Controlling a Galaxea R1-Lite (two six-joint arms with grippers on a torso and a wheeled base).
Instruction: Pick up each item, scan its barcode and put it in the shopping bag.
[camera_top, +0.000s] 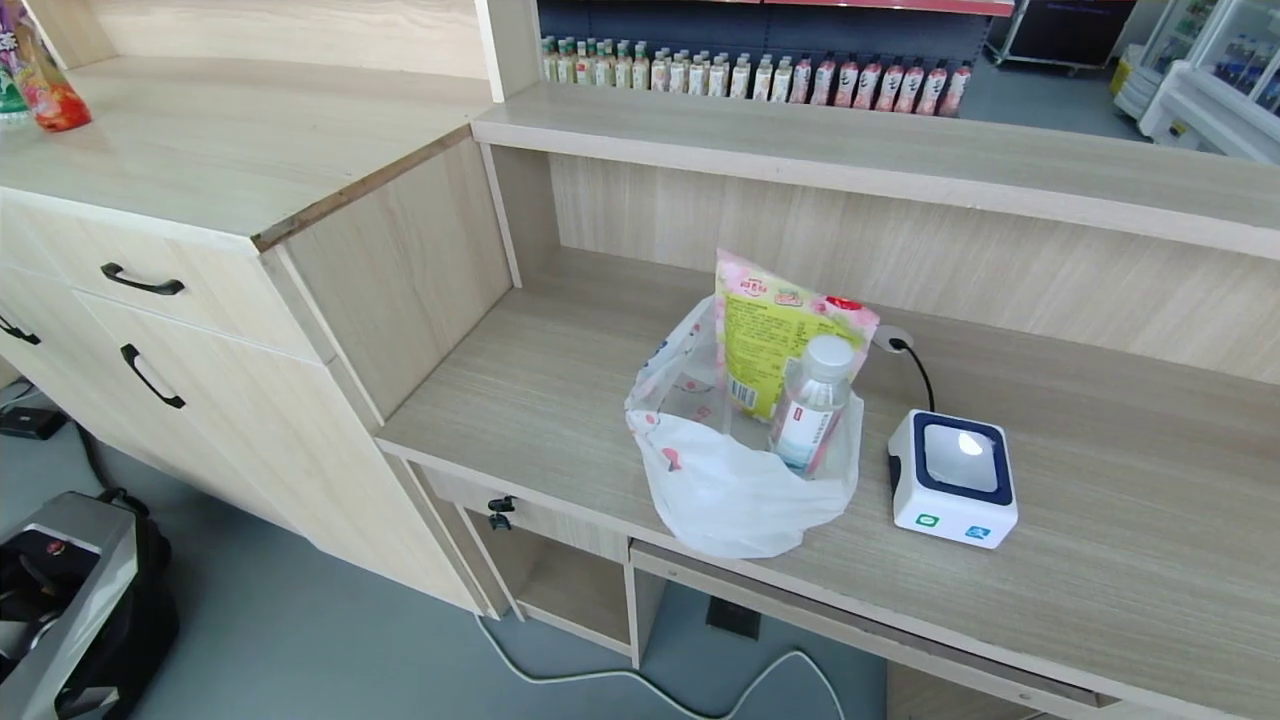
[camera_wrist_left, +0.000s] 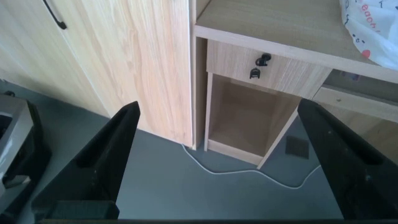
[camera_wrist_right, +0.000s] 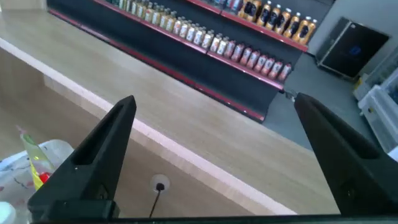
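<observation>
A white plastic shopping bag (camera_top: 735, 480) sits on the wooden counter (camera_top: 1100, 540) near its front edge. Inside it stand a green and pink snack pouch (camera_top: 775, 335) and a clear water bottle (camera_top: 815, 405) with a white cap, leaning against each other. Just right of the bag is the white and blue barcode scanner (camera_top: 952, 478), its window lit. My left gripper (camera_wrist_left: 217, 168) is open, held high, facing the counter's cabinet, with a corner of the bag (camera_wrist_left: 370, 31) in its view. My right gripper (camera_wrist_right: 211, 162) is open above the counter, with nothing between its fingers.
The scanner's black cable (camera_top: 915, 365) runs to a grommet at the back of the counter. A raised shelf (camera_top: 900, 150) overhangs the back. A taller cabinet with drawers (camera_top: 150, 290) stands to the left, with a colourful packet (camera_top: 45, 90) on top. Bottle shelves (camera_wrist_right: 249, 50) lie beyond.
</observation>
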